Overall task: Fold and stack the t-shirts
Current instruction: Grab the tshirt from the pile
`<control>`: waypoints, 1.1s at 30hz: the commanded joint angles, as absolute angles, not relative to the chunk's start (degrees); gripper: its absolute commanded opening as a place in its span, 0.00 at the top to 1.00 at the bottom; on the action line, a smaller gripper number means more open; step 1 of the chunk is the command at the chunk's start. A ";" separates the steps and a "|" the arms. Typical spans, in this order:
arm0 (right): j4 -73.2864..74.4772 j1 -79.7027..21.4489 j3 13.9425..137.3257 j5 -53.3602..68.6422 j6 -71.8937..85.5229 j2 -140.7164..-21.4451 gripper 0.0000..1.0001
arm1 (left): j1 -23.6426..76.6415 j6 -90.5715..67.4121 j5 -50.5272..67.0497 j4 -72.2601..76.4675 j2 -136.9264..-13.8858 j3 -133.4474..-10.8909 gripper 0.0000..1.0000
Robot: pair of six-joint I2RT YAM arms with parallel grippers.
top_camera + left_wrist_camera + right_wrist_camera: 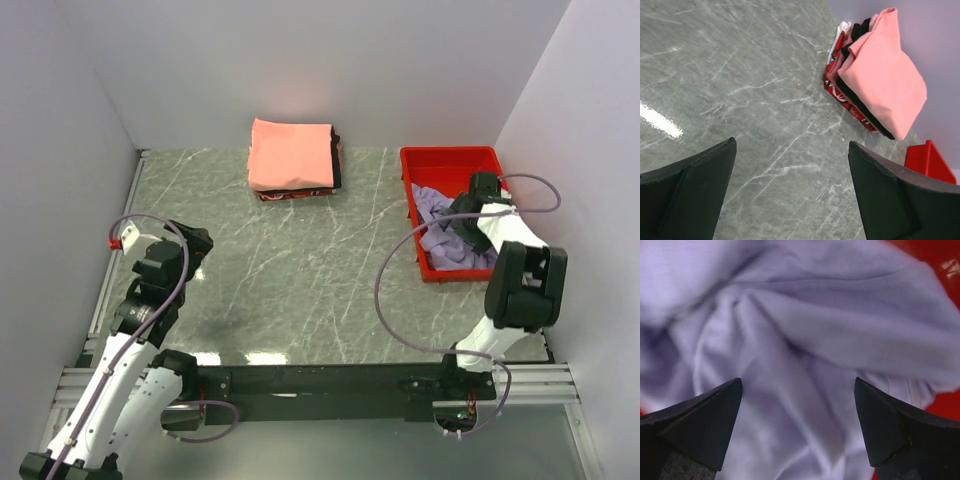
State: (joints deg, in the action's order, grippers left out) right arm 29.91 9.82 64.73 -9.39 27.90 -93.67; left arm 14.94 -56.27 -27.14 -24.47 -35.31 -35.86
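Right gripper (796, 385) is down over the red plastic tray (450, 157) on the right side of the grey marble-patterned surface (300, 270), jaws spread wide with nothing clamped between them. Right under it, filling the wrist view, lies the crumpled lavender-purple cotton t-shirt (440, 245), bunched in soft folds inside the tray, with a bit of cloth riding up over the tray's left wall. The two dark fingertips (715, 420) frame a thick ridge of that cloth; whether they are touching it I cannot tell, though they are very close. Over on the left, the left gripper (195, 240) hangs above bare surface, well apart from any cloth, jaws wide apart too and holding nothing. Its camera looks across the marble toward the stack at the far edge by the back wall: the folded salmon-pink t-shirt (290, 152) on top, a folded black t-shirt (860, 105) showing along the edge beneath it, and a folded dark red t-shirt with white lettering (840, 95) at the bottom. The stack sits left of the tray, apart from it, with open surface between the two.
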 commanded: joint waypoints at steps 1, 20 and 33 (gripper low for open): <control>29.97 10.81 69.43 -11.25 25.76 -99.11 0.02 | 15.03 -55.11 -25.22 -21.01 -32.79 -34.98 0.00; 26.62 10.72 69.34 -1.43 23.65 -85.36 1.00 | 15.03 -57.04 -25.23 -23.82 -31.99 -35.86 0.00; 32.69 -10.70 76.55 -2.03 17.14 -65.23 1.00 | 15.03 -59.67 -25.13 -26.62 -29.71 -36.12 0.01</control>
State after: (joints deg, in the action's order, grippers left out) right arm 31.92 -6.02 72.49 -2.44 19.53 -69.06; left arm 14.94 -58.13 -25.65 -25.04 -30.41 -34.46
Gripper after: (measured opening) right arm 0.129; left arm 0.995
